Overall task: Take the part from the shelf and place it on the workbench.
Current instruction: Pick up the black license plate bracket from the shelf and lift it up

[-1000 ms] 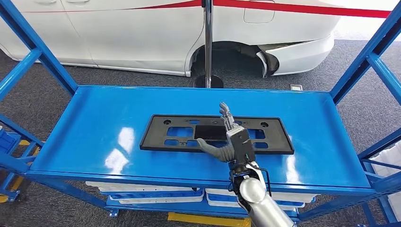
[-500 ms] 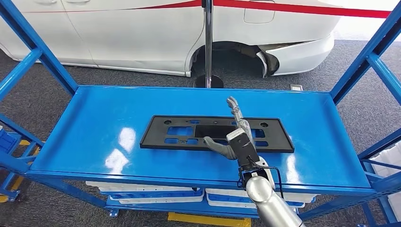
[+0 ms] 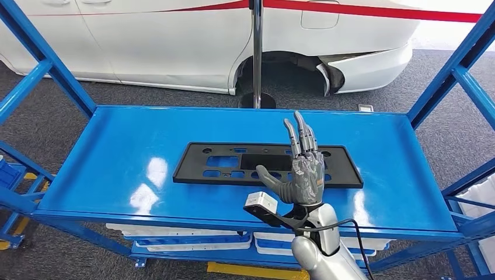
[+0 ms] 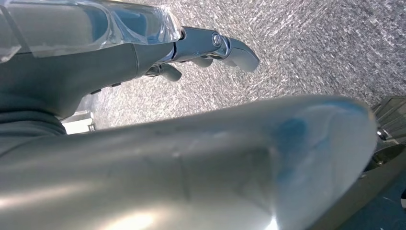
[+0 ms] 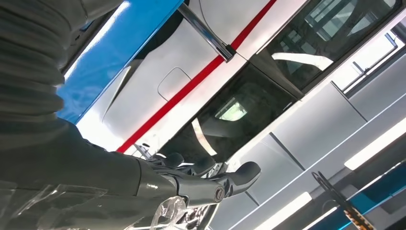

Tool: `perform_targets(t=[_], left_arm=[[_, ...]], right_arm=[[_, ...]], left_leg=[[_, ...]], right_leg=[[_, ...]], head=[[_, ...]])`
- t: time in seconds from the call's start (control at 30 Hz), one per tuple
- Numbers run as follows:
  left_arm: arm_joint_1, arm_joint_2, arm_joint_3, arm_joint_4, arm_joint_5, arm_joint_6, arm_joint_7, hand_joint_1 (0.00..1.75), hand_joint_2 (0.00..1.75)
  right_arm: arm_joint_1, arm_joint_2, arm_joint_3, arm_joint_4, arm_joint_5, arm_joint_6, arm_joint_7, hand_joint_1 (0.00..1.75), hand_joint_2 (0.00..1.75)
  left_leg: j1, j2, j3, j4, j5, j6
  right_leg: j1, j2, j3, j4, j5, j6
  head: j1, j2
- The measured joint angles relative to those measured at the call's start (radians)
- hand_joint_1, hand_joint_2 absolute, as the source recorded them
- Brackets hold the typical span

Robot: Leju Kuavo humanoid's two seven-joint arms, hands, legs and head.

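The part [image 3: 227, 164] is a flat black plastic plate with cut-outs, lying flat in the middle of the blue shelf [image 3: 111, 151]. My right hand [image 3: 303, 166] stands upright over the plate's near right portion, fingers spread and pointing up, holding nothing and hiding some of the plate. In the right wrist view that right hand [image 5: 206, 184] has its fingers stretched out against the white car and the ceiling. My left hand [image 4: 201, 48] hangs above grey carpet with nothing in it, its fingers loosely extended.
Blue uprights [image 3: 35, 58] frame the shelf at both sides. Behind it are a white car [image 3: 175, 41] and a chrome post [image 3: 257, 52] carrying a red barrier band. White bins [image 3: 187, 236] sit on the lower level.
My right hand has risen slightly over the plate and twisted around, fingers still pointing up and spread. The plate has not moved.
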Motion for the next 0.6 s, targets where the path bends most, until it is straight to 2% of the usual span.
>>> perform_targets(t=[0.17, 0.37, 0.47, 0.6], left_arm=[[-0.002, 0.000, 0.000, 0.000, -0.005, -0.002, 0.000, 0.00, 0.00], [-0.009, 0.000, 0.000, 0.000, -0.011, -0.002, 0.000, 0.00, 0.00], [-0.012, 0.000, 0.000, 0.000, -0.018, -0.005, 0.000, 0.00, 0.00], [-0.018, 0.002, 0.000, 0.000, -0.028, -0.010, 0.000, 0.00, 0.00]], right_arm=[[0.002, 0.000, 0.001, 0.000, -0.013, 0.000, 0.017, 0.00, 1.75], [-0.037, -0.014, 0.056, 0.007, -0.196, 0.032, 0.048, 0.00, 1.75], [-0.058, -0.025, 0.089, 0.007, -0.274, 0.105, 0.052, 0.00, 1.75], [-0.083, -0.042, 0.129, 0.007, -0.426, 0.268, 0.028, 0.00, 1.75]], left_leg=[[0.000, 0.000, 0.000, 0.000, 0.000, 0.000], [0.000, 0.000, 0.000, 0.000, 0.000, 0.000], [0.000, 0.000, 0.000, 0.000, 0.000, 0.000], [0.000, 0.000, 0.000, 0.000, 0.000, 0.000]], right_leg=[[0.000, 0.000, 0.000, 0.000, 0.000, 0.000], [0.000, 0.000, 0.000, 0.000, 0.000, 0.000], [0.000, 0.000, 0.000, 0.000, 0.000, 0.000], [0.000, 0.000, 0.000, 0.000, 0.000, 0.000]], head=[[0.000, 0.000], [0.000, 0.000], [0.000, 0.000], [0.000, 0.000]])
